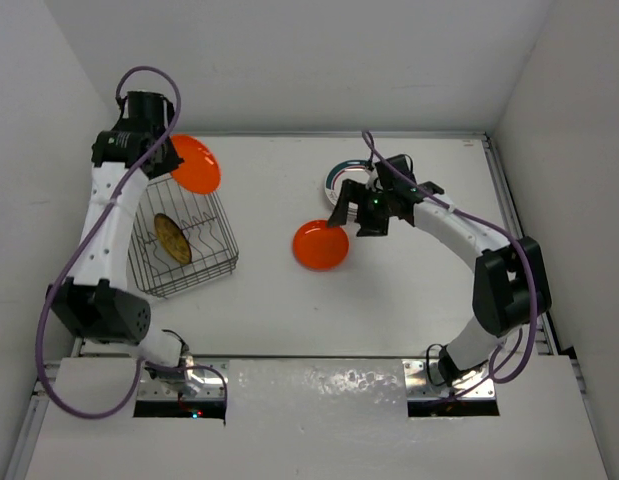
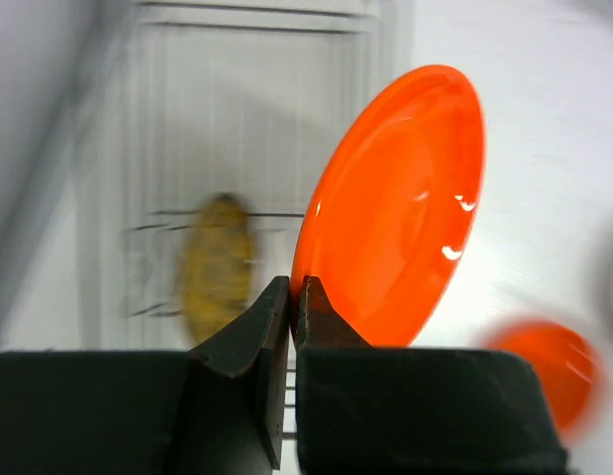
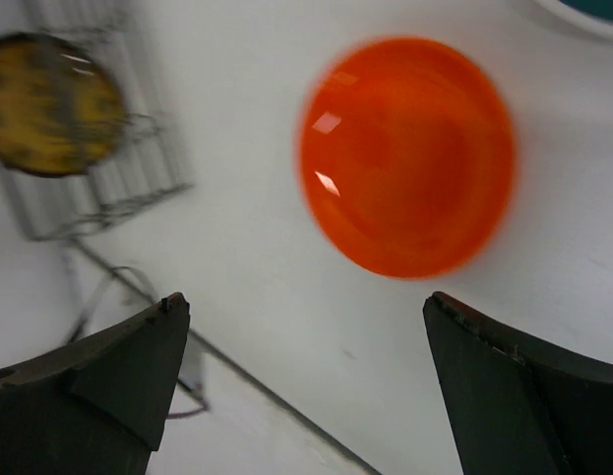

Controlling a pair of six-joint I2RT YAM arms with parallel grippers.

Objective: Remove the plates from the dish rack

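My left gripper (image 2: 294,289) is shut on the rim of a plain orange plate (image 2: 395,213), held on edge above the far end of the dish rack (image 1: 211,262). That held orange plate (image 1: 196,163) shows at the rack's back right corner. Inside the wire rack stands a yellow patterned plate (image 1: 173,239), blurred in the left wrist view (image 2: 217,267). A second orange plate (image 1: 320,245) lies flat on the table, with my right gripper (image 3: 301,307) open and empty above its near edge (image 3: 408,156). A white plate with a teal rim (image 1: 345,178) lies behind the right gripper.
White walls close in the table on the left, back and right. The right arm (image 1: 459,230) reaches across from the right. A raised ledge (image 1: 319,375) with both arm bases runs along the near edge.
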